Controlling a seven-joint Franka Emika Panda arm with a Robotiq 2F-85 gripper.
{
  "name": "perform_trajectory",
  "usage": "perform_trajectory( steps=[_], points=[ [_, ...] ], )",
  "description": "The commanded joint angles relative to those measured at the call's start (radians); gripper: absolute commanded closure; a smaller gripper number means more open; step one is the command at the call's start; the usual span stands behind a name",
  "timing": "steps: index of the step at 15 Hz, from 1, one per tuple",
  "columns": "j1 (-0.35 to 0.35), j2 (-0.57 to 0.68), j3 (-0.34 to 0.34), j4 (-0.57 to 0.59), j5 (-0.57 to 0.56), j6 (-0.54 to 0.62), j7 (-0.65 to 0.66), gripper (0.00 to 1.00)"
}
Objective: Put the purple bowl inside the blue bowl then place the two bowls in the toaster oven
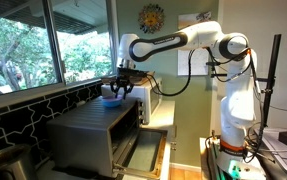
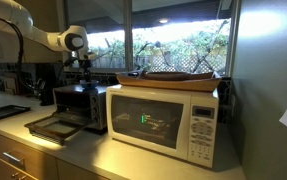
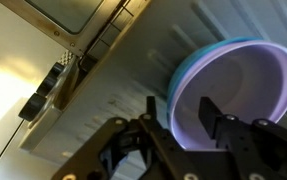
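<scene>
The purple bowl [image 3: 238,95] sits nested inside the blue bowl [image 3: 183,70], whose rim shows as a thin blue edge around it. Both rest on top of the toaster oven [image 3: 113,75]. In an exterior view the blue bowl [image 1: 110,93] stands on the grey toaster oven [image 1: 88,130], whose front door [image 1: 143,150] is dropped open. My gripper [image 3: 188,118] is open and straddles the bowls' near rim, one finger outside and one inside the purple bowl. It also shows over the oven in both exterior views [image 1: 121,88] [image 2: 81,72]. The bowls are visible in both exterior views.
A white microwave [image 2: 163,122] stands beside the toaster oven [image 2: 81,105] with a wooden tray [image 2: 178,78] on top. The oven's open door [image 2: 48,127] juts over the counter. Windows run behind the counter. The oven's knobs [image 3: 43,92] show in the wrist view.
</scene>
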Motion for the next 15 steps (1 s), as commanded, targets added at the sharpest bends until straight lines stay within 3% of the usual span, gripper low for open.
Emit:
perform_trajectory(
  steps=[1,3,4,9,15],
  points=[
    [0.02,-0.03,-0.025,-0.05,0.033,0.024,0.01,0.83],
    [0.021,-0.047,-0.028,-0.079,0.071,0.047,-0.005,0.98],
    [0.021,-0.058,-0.03,-0.101,0.091,0.063,-0.006,1.0],
    [0.033,-0.171,-0.026,-0.234,0.174,0.152,-0.06,0.98],
    [0.09,-0.399,-0.014,-0.441,0.211,0.152,-0.311,0.98]
  ],
)
